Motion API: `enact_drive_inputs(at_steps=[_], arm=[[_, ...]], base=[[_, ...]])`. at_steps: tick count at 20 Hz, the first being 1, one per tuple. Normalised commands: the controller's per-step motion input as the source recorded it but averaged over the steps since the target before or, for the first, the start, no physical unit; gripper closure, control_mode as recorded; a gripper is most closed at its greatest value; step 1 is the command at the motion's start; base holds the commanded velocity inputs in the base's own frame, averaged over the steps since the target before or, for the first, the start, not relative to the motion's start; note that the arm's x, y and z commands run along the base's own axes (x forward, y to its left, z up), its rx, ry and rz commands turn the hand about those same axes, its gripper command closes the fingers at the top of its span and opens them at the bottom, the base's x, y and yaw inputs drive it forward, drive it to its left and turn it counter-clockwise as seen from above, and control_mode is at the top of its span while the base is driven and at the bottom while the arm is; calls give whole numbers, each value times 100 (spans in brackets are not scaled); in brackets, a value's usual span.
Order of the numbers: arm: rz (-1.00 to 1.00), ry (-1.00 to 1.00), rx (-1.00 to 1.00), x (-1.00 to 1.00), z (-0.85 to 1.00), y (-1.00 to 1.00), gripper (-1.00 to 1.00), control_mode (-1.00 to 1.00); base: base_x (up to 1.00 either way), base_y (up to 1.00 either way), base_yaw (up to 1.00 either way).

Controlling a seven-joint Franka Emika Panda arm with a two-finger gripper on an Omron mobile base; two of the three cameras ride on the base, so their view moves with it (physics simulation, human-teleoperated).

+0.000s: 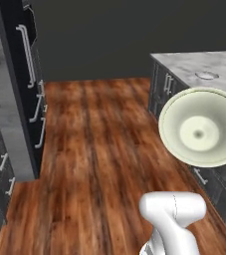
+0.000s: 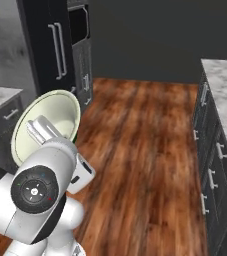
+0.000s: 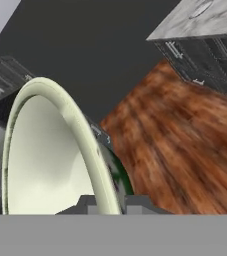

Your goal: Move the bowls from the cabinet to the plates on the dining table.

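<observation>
Fingers (image 3: 87, 202) pinched tight on the rim of the bowl (image 1: 200, 128), gripper (image 3: 107, 205) carrying it tipped on edge, inside face toward the left base cam, up in the air over the floor. Bowl's round, glossy pale cream-green, flared rim, small dimple at centre. Floor (image 1: 99, 149) is reddish-brown wood planks, streaky grain, wide open lane down the middle of the rm. Left side: tall dark cabinet (image 1: 22, 74) w/ long silver bar handles. Right side: dining table (image 1: 219, 67), white marble-look top w/ grey veining, dark panelled fronts, square corner edge. One plate (image 1: 206, 75) flat on the top, near that edge. Back wall plain dark grey.
</observation>
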Motion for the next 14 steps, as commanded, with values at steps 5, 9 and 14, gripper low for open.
enact_drive_inputs(at_steps=[5,9,14], arm=[[0,0,0,0,0,0,100,100],[0,0,0,0,0,0,100,100],[0,0,0,0,0,0,100,100]], base=[[74,-33,0],[76,-32,0],[78,-31,0]])
